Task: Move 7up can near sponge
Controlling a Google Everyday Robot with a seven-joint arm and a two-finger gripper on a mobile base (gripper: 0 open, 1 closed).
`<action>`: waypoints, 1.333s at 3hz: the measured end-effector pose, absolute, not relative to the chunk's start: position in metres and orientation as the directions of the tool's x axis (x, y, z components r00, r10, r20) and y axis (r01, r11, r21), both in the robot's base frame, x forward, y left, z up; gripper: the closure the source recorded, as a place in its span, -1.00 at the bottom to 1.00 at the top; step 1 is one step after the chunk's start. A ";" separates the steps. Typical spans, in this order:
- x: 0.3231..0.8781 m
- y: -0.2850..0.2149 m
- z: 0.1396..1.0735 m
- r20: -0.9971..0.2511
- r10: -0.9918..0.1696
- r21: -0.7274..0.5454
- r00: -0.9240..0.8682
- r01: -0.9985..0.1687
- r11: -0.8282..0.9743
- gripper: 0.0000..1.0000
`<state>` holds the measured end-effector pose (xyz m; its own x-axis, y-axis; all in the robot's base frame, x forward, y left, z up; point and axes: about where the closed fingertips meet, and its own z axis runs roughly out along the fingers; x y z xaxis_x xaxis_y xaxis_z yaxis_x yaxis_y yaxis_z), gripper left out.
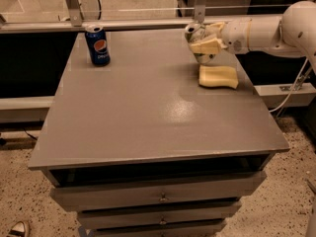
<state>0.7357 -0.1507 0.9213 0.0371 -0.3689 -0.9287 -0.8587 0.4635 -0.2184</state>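
The 7up can (197,38) is held tilted in my gripper (206,44) at the far right of the grey table (148,112), its silver top pointing left. The pale fingers are shut around the can's body. The can hangs just above the table, right behind the pale yellow sponge (217,76), which lies flat near the table's right edge. My white arm (266,33) reaches in from the right.
A blue Pepsi can (98,45) stands upright at the far left corner of the table. A metal rail and posts (74,9) run behind the table. Drawers (158,196) sit under the tabletop. A cable hangs at the right.
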 end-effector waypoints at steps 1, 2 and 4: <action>0.741 -0.160 0.916 -0.952 -0.307 -0.176 0.017 -0.848 0.499 1.00; 0.745 -0.167 0.913 -0.968 -0.250 -0.152 0.022 -0.845 0.512 1.00; 0.748 -0.174 0.892 -0.987 -0.159 -0.065 -0.023 -0.848 0.525 0.19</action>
<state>0.7482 -0.1738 0.8917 -0.0232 -0.1593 -0.9870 -0.8483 0.5255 -0.0649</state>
